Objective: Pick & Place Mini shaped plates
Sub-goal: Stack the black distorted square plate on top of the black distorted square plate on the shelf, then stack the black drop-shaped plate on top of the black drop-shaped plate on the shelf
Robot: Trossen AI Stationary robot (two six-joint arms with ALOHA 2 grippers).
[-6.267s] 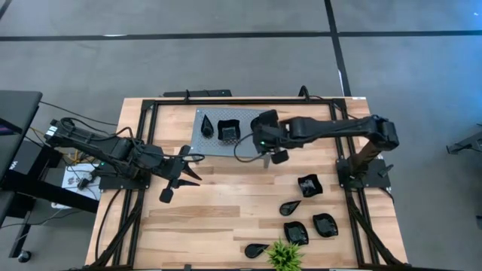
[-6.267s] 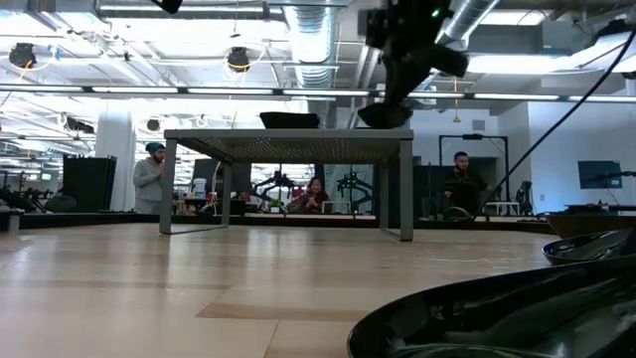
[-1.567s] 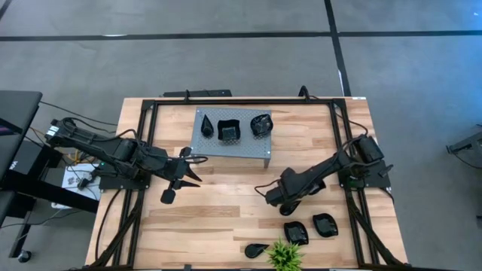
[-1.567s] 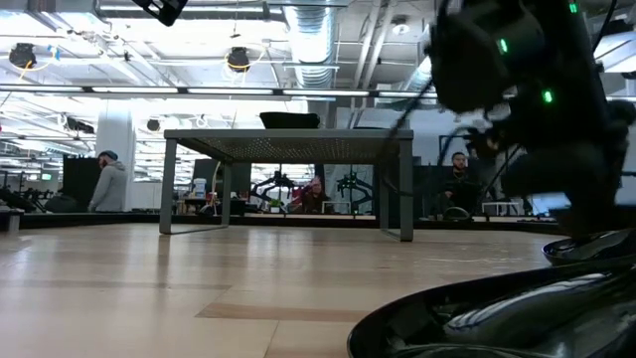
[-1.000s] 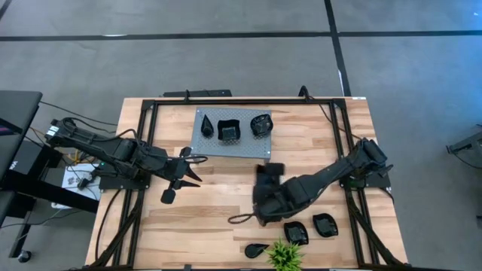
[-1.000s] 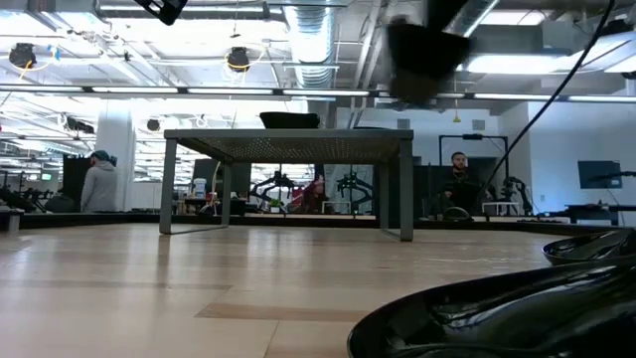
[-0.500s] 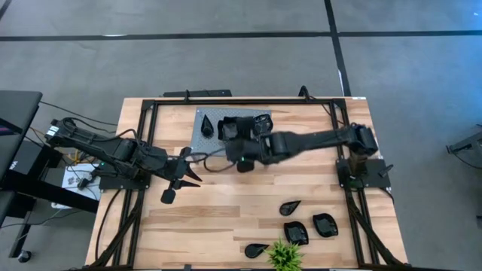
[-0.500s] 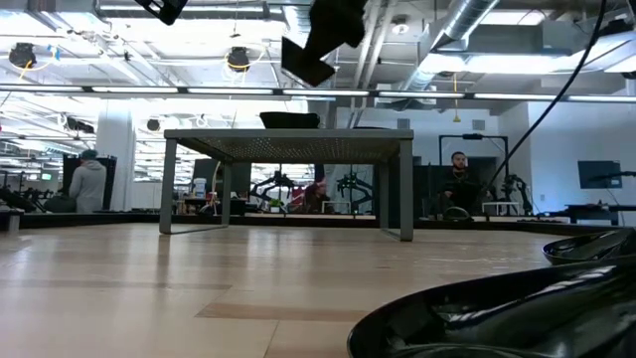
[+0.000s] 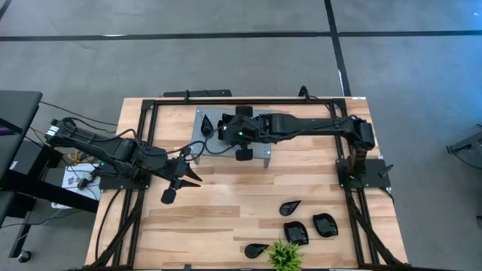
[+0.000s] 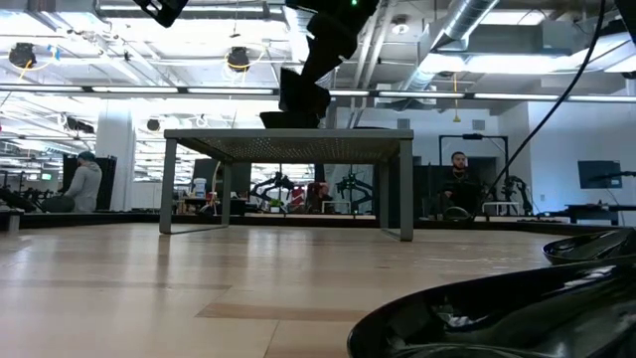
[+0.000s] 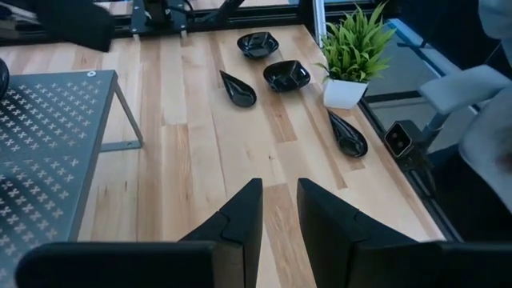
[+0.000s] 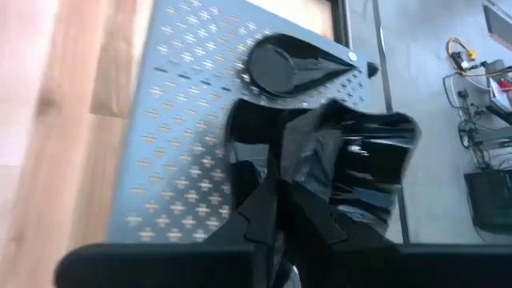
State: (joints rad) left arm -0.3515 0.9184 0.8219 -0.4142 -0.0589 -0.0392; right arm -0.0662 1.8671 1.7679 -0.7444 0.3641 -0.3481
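Note:
My right gripper [image 9: 224, 130] is starting to open around a squarish glossy black plate [image 12: 364, 172] just above the grey perforated stand [image 9: 217, 147], as the low view [image 10: 303, 94] also shows. A teardrop plate [image 12: 288, 68] lies on the stand's top, and another black plate [image 12: 254, 132] lies under the held one. The arm hides the rest of the stand's top in the high view. Several more black plates lie on the table at the near right [image 9: 290, 207]. My left gripper [image 9: 197, 170] is open and empty at the table's left, high over the wood [image 11: 278, 188]. My right gripper pinches the held plate by its rim [image 12: 308, 172] between the two fingers [image 12: 264, 208]. The plate is lifted clear, a little above the stand's top, and reaches out beyond the fingertips. The fingers come in from the table's right, slanting down.
A small green plant [image 9: 284, 256] in a white pot stands at the near edge among the loose plates [image 9: 295, 233], [image 9: 325, 224], [image 9: 256, 250]. One plate fills the low view's near right corner [image 10: 517, 308]. Black frame rails run along the table's sides [image 9: 147, 150].
My right gripper has carried the black plate from the near middle of the table up and toward the far edge, then leftward over the stand. It has since come down toward the stand's top. The plate stays between the fingers, which are starting to open. The left arm has kept still.

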